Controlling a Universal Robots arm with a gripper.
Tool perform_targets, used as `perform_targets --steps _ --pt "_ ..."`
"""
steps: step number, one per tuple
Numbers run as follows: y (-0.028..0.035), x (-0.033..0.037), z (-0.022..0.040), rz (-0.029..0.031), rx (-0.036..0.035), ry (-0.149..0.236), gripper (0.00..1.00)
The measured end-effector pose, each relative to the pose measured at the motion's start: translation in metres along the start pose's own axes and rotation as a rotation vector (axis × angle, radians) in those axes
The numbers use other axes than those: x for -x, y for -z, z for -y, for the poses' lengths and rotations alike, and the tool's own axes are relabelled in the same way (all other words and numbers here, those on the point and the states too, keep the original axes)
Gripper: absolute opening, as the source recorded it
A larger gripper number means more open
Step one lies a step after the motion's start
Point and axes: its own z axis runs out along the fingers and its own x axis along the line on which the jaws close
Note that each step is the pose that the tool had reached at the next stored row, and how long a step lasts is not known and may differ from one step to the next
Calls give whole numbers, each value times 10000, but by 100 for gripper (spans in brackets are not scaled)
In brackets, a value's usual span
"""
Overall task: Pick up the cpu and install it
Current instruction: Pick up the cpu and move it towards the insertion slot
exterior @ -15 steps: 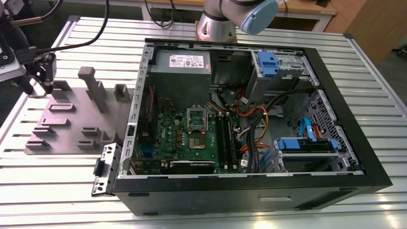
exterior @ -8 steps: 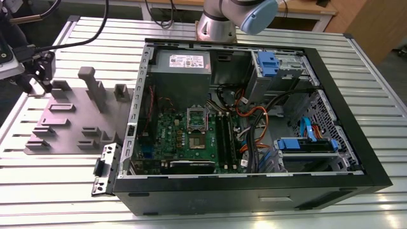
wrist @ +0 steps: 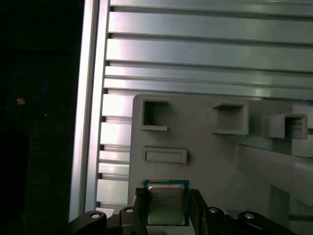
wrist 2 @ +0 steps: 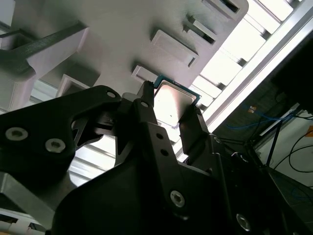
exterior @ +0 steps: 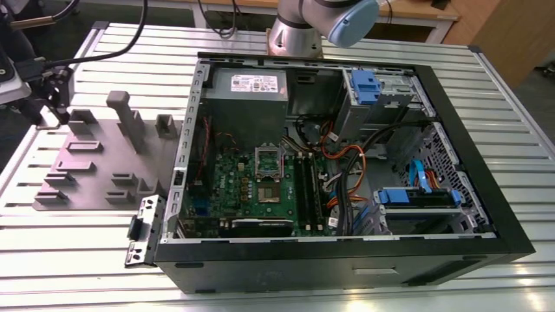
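Chip (wrist: pixel 166 204) (wrist 2: pixel 170 102) gripped between gripper (wrist: pixel 167 211) fingers (wrist: pixel 196 210), jaws closed narrow on two opposite edges, silver face showing in both wrist views. Held close by edge of grey tray (exterior: pixel 91 153) at the exterior view's left, well apart from socket (exterior: pixel 267 160) inside open computer case (exterior: pixel 347 250).

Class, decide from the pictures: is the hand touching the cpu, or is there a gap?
Touching. In both wrist views the hand has a finger pressed against each of two opposite edges of the cpu, with no gap visible.
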Motion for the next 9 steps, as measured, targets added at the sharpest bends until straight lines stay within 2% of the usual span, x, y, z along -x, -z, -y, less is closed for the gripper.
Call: perform_targets --steps 9 --pt "52 -1 -2 -1 0 0 45"
